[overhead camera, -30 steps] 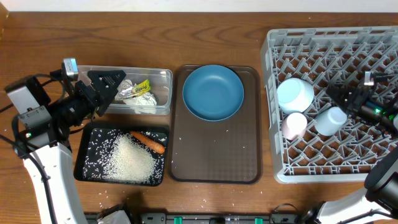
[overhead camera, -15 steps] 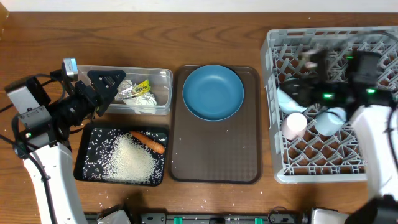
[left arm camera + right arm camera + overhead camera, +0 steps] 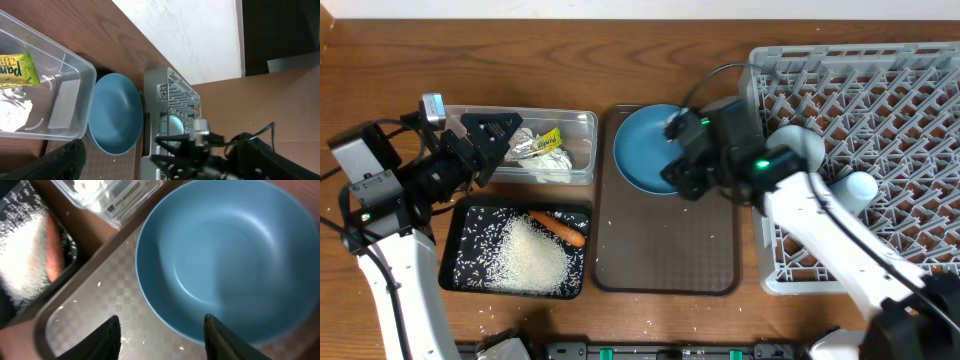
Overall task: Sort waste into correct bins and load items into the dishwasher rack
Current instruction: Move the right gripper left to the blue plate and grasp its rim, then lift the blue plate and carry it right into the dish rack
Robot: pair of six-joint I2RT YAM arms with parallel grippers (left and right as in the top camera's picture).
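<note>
The large round blue plate point(image 3: 645, 150) lies at the far end of the brown serving tray point(image 3: 670, 250). My right gripper point(image 3: 682, 178) hovers over the plate's near right edge, open and empty. In the right wrist view the plate point(image 3: 235, 260) has its rim between the spread fingers of that gripper point(image 3: 160, 321). My left gripper point(image 3: 495, 135) stands open over the left end of the clear tub point(image 3: 582, 122). A light-blue bowl point(image 3: 802, 145) and a small blue cup point(image 3: 857, 190) sit in the grey dishwasher rack point(image 3: 920, 90).
The tub holds foil point(image 3: 525, 148), a green-yellow wrapper point(image 3: 552, 140) and tissue point(image 3: 555, 168). The black tray point(image 3: 455, 260) holds rice point(image 3: 530, 255) and a carrot piece point(image 3: 558, 228). A few grains lie on the brown tray. My right arm crosses the rack's left edge.
My right arm swung left from the rack to the blue plate, and its jaws spread apart. The left arm has stayed where it was.
</note>
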